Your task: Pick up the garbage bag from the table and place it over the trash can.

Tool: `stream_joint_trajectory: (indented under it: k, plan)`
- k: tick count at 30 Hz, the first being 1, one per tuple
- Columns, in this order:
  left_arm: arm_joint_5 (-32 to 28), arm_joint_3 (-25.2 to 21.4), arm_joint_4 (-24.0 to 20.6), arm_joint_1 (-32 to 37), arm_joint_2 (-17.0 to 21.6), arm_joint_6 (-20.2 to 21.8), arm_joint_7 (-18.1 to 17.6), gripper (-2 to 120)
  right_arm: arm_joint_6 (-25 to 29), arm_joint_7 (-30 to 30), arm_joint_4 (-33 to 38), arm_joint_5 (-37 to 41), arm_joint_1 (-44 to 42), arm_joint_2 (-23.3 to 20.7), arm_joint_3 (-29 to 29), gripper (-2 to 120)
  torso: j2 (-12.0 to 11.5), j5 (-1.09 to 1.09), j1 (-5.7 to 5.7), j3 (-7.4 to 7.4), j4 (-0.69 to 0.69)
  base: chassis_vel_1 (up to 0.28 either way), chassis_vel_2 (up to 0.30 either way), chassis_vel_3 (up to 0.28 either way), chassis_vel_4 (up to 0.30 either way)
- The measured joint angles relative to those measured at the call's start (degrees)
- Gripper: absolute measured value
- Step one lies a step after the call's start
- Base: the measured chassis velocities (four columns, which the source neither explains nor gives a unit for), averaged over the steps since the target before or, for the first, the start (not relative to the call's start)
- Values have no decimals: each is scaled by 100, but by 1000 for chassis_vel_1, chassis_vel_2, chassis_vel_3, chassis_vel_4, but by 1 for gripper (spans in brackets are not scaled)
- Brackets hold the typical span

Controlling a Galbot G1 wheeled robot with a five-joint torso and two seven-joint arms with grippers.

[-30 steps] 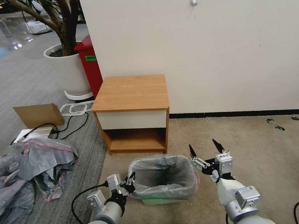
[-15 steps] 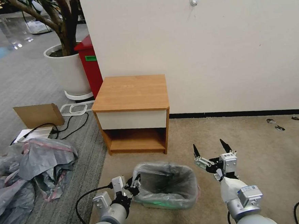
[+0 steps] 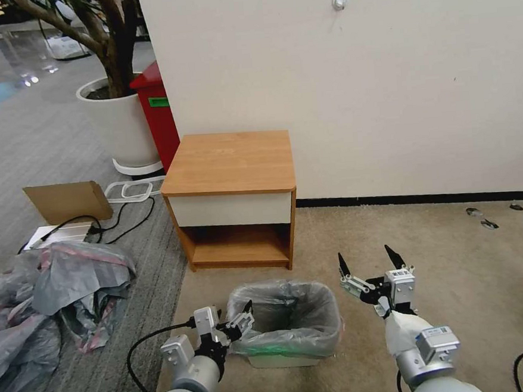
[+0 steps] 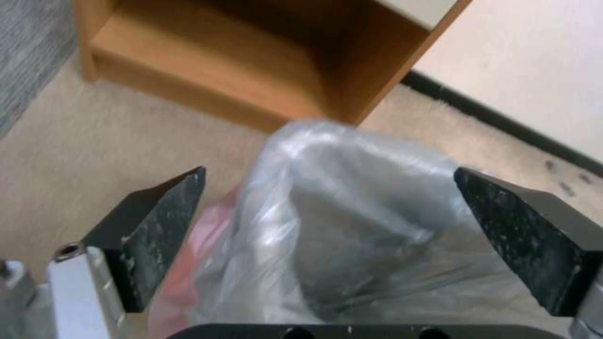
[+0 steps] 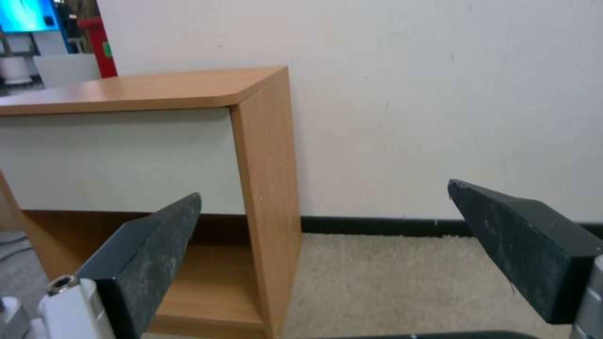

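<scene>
Head view: the garbage bag (image 3: 288,319) is draped over the trash can (image 3: 283,359), grey film lining the inside and folded down over the rim, with the cream base of the can showing underneath on the beige carpet. The can stands just in front of the table (image 3: 230,162), whose wooden top is bare. At the can's left side sits the left gripper (image 3: 241,317), fingers spread, right at the bag's near-left corner; from this angle the upper finger overlaps the plastic at the rim, though actual contact is hard to tell. Over on the other side, the right gripper (image 3: 370,260) hangs beside the can's right edge, apart from the bag, its two black fingers splayed wide and pointing up and away toward the wall (image 3: 355,82).

The left wrist view shows the left gripper (image 4: 327,188) wide open, with the crinkly bag (image 4: 352,221) bulging up between the two dark fingers (image 4: 160,221), a pink patch of its rim low on one side, the table's lower shelf beyond. In the right wrist view the right gripper (image 5: 323,197) is open on nothing, facing the table's side panel (image 5: 267,188) and the wall.
</scene>
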Motion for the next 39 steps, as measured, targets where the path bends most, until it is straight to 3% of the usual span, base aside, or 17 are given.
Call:
stream_joint_trajectory:
  k: [5, 8, 9, 11, 12, 17, 24, 39]
  plan:
    - [390, -142, -79, 92, 37, -350, 333, 100, 143, -130, 0, 239, -115, 7, 78, 100, 0, 0, 0, 0, 0, 0, 0, 0, 0]
    - [1629, -596, -58, 349, 25, -1309, 1017, 100, 461, -401, -1, 508, -361, 84, 255, 100, 0, -1, 0, 0, 0, 0, 0, 0, 0]
    - [1629, -596, -58, 349, 25, -1309, 1017, 100, 461, -401, -1, 508, -361, 84, 255, 100, 0, -1, 0, 0, 0, 0, 0, 0, 0]
    - [2381, -995, -42, 673, 62, -2113, 1345, 100, 847, -452, -41, 576, -555, 190, 375, 100, 0, -1, 0, 0, 0, 0, 0, 0, 0]
    - [2551, -1158, -79, 866, 76, -2321, 1390, 100, 1022, -455, -59, 579, -643, 256, 435, 100, 0, -1, 0, 0, 0, 0, 0, 0, 0]
    - [2832, -1807, -330, 1602, -64, -2755, 1648, 100, 1547, -566, -191, 443, -938, 495, 629, 100, 0, 0, 0, 0, 1, 0, 0, 0, 0]
    - [2894, -1981, -535, 1921, -150, -2835, 1712, 100, 1922, -695, -321, 280, -1191, 657, 778, 100, 0, 0, 0, 0, 0, 0, 0, 0, 0]
    - [2873, -1955, -541, 1897, -150, -2782, 1701, 100, 1909, -697, -323, 258, -1186, 655, 777, 100, 0, 0, 0, 0, 0, 0, 0, 0, 0]
